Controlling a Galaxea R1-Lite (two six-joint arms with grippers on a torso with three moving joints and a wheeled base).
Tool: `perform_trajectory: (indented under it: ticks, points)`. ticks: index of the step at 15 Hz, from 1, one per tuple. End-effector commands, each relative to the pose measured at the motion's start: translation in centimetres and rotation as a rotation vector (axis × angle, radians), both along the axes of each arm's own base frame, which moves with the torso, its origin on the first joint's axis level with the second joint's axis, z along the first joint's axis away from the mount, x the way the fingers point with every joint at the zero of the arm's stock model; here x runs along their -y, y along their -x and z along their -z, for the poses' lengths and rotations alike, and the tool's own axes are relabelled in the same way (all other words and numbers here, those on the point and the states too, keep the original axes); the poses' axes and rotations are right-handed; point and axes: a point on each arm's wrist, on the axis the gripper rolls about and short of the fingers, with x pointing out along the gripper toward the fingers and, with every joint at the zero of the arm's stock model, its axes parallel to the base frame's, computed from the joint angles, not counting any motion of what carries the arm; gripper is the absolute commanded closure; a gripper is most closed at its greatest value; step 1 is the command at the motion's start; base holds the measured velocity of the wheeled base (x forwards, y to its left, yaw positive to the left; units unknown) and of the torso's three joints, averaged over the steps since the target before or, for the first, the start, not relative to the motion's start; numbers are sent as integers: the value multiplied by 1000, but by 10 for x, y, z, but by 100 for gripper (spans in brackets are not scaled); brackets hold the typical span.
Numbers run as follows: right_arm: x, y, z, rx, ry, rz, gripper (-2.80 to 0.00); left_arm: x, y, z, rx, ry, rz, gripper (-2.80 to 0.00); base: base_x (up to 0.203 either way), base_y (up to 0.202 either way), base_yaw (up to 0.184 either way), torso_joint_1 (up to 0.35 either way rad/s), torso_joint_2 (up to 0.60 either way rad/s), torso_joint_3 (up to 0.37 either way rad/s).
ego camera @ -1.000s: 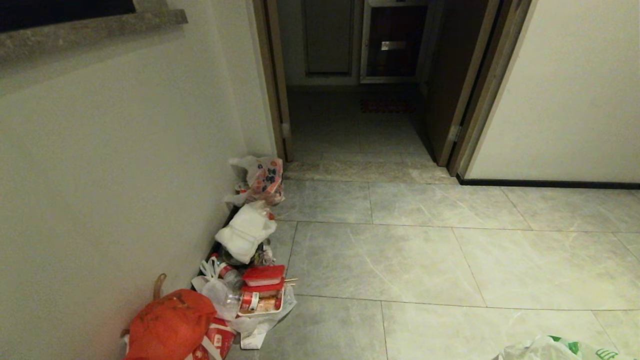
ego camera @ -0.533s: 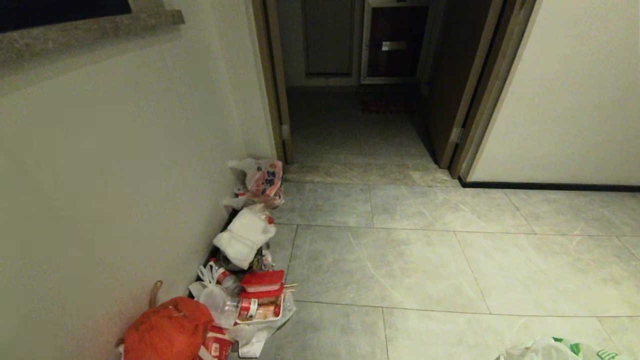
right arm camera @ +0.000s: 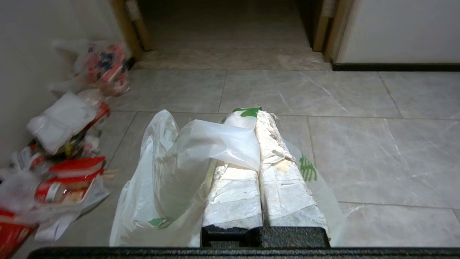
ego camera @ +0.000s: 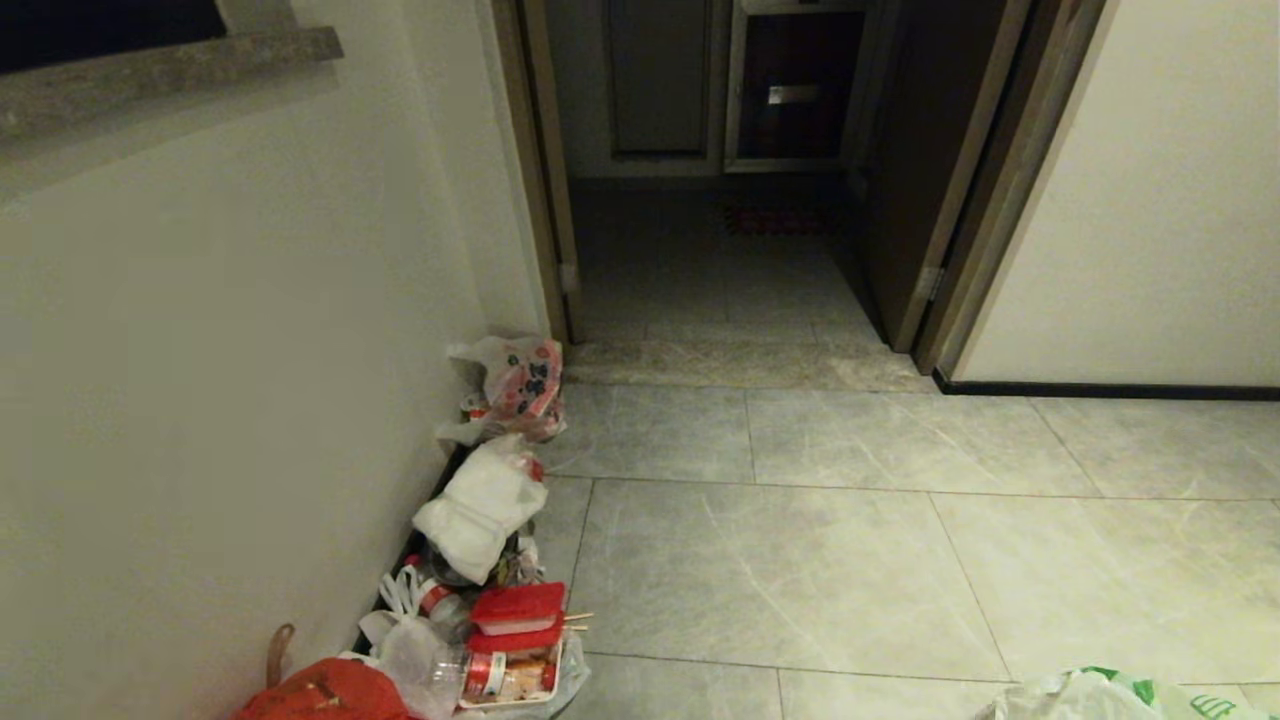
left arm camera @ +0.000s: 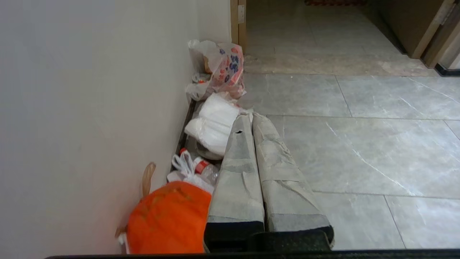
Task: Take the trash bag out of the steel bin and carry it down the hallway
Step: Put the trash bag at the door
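The trash bag [right arm camera: 169,172], thin white plastic with green print, hangs from my right gripper [right arm camera: 256,113]. The gripper's taped fingers are shut on a fold of the bag, low over the hallway's grey marbled floor [ego camera: 800,560]. A corner of the bag [ego camera: 1100,695] shows at the head view's lower right edge. My left gripper [left arm camera: 250,116] is shut with nothing in it, and it hangs beside the rubbish along the left wall. The steel bin is out of view.
Rubbish lines the left wall: a red-orange bag [ego camera: 325,695], a red-lidded box [ego camera: 518,610], a white bag [ego camera: 480,500] and a flower-print bag [ego camera: 520,380]. An open doorway [ego camera: 700,250] with a brown door [ego camera: 920,180] lies ahead. A wall with a dark baseboard [ego camera: 1100,388] stands at the right.
The whole view has shifted: the doorway and the rubbish pile have come nearer and slid down the picture, so the camera has moved forward. My right gripper keeps its hold.
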Motion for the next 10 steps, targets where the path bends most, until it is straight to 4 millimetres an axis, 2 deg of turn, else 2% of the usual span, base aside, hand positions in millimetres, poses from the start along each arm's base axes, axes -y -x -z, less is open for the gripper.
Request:
perform_trajectory:
  ticks: [1, 10]
  points:
    - [0, 0, 1, 1, 0, 0, 0, 0, 0, 0, -1, 1, 0, 0, 0, 0, 0, 0, 0, 0]
    - [0, 0, 1, 2, 2, -1, 0, 0, 0, 0, -1, 1, 0, 0, 0, 0, 0, 0, 0, 0]
